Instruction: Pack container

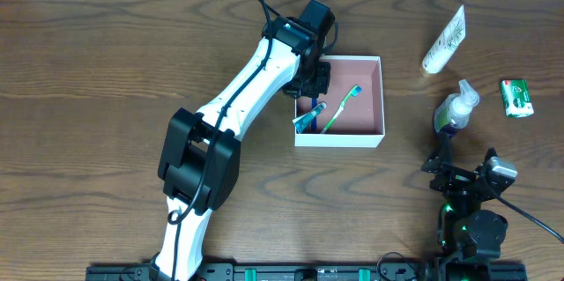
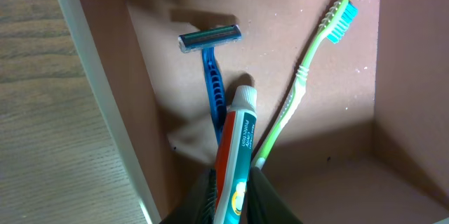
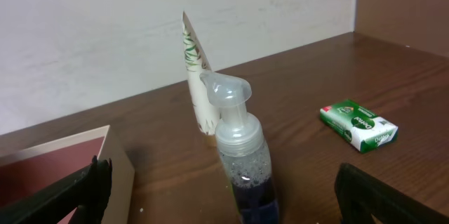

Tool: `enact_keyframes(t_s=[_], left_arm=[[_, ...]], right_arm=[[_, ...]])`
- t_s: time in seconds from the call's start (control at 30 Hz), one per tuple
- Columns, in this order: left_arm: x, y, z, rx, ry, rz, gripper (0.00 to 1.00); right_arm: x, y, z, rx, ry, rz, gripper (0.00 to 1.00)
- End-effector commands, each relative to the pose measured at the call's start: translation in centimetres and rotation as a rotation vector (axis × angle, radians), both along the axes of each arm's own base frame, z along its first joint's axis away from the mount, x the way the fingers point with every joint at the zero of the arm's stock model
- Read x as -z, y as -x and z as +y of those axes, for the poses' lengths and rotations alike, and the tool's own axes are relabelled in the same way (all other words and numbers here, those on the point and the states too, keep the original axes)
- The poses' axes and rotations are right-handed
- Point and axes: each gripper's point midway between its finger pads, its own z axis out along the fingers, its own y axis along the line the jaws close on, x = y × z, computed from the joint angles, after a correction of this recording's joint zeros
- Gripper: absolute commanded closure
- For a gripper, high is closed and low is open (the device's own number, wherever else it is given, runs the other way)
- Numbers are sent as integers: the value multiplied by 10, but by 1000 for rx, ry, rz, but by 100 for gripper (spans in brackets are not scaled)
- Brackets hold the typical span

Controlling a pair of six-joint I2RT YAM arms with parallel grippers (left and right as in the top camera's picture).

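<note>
Toothpaste tube (image 2: 237, 147) pinched in our left claw (image 2: 231, 194) over the container (image 1: 339, 137) on the tabletop (image 1: 88, 52), razor (image 2: 210, 62) and toothbrush (image 2: 309, 69) lying inside; we judged it best laid flat before release. Our right claw (image 3: 224, 196) stood spread, facing the pump bottle (image 3: 242, 154).

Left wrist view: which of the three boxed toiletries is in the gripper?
The red-and-white toothpaste tube; the blue plastic razor and green plastic toothbrush lie loose.

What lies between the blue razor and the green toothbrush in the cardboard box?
A red and white toothpaste tube in the left gripper; left wrist view shows it.
</note>
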Motion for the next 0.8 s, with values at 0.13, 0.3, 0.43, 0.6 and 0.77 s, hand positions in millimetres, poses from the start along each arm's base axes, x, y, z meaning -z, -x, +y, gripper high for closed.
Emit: enact_keyframes(t_s=[0.13,0.3,0.43,0.6,0.77], left_arm=[[3,-5,0,-4,-2,-19,83],[-1,-11,-4,-5,13,-43,83],[-16,-19,-6,-4,36,-82,71],[-50,-25,0,50,53,-151,60],[-66,-22,16,57,43,-157,58]], right_arm=[[0,0,3,-10,16,3,1],[0,0,3,-10,16,3,1],[0,0,3,-10,16,3,1],[0,0,3,-10,16,3,1],[0,0,3,-10,16,3,1]])
